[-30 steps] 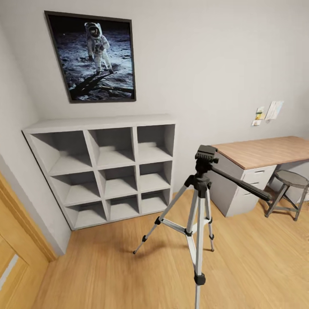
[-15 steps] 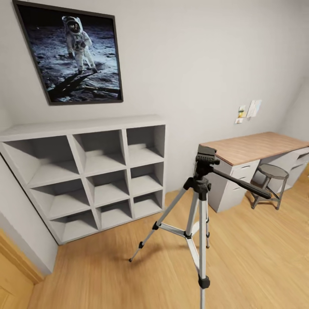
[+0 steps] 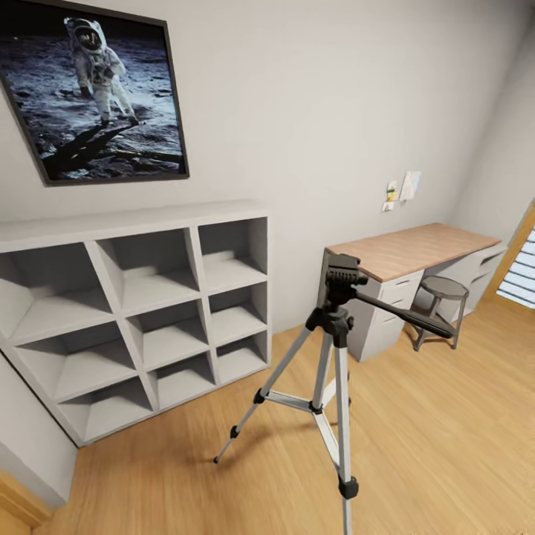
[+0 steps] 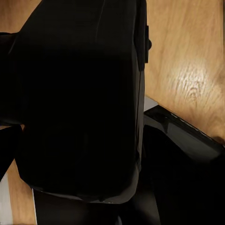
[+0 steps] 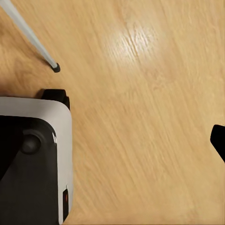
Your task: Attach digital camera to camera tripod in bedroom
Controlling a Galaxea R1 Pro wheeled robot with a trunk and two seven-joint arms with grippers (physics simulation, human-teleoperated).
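1. Wood plank floor point(image 3: 446, 446), pale grey walls: head view looks into the bedroom. camera tripod point(image 3: 327, 371) stands at about 6 o'clock of frame centre, legs splayed, black head point(image 3: 340, 276) up, long handle point(image 3: 405, 316) running off toward 4 o'clock. Long axis of the tripod is vertical.
2. Same view: white cube shelf point(image 3: 141, 312) at 9 o'clock, every cubby visible looks empty. Astronaut poster point(image 3: 89, 96) above it. Tabletop point(image 3: 412, 249) at 3 o'clock with drawers under it, stool point(image 3: 440, 297) beside it.
3. Left wrist view: big black mass point(image 4: 79, 98) right up against the lens, probably the digital camera held in the left end effector, but I cannot tell its opening or grip from this. Floor beyond.
4. Right wrist view: one silver tripod leg and its black foot point(image 5: 56, 67) on the floor near the robot base point(image 5: 33, 159). One black fingertip point(image 5: 218, 138) at the frame edge; right end effector opening: cannot tell.
5. Judgement: mount plate is ahead and above both arms; which is nearer, can't say.
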